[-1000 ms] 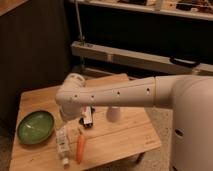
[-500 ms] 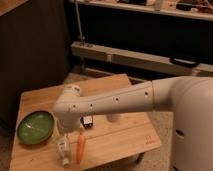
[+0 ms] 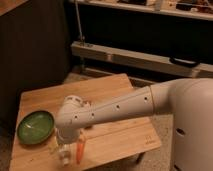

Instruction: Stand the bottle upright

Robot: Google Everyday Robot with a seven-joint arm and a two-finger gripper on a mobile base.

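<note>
The bottle [image 3: 64, 153] is small and clear with a white label, and it lies on the wooden table [image 3: 115, 90] near the front left edge. An orange carrot [image 3: 80, 150] lies just right of it. My white arm reaches in from the right, and its rounded wrist [image 3: 72, 114] hangs over the bottle. The gripper [image 3: 62, 140] points down right above the bottle's far end and is mostly hidden under the wrist. I cannot tell whether it touches the bottle.
A green bowl [image 3: 36, 126] sits on the table's left side, close to the gripper. The arm covers the table's middle. A dark cabinet stands at the left, and a low metal shelf rail [image 3: 140, 57] runs behind the table.
The arm has swung left and down toward the table's front left. The wrist now hangs over the bottle and hides the white cup and black packet seen earlier.
</note>
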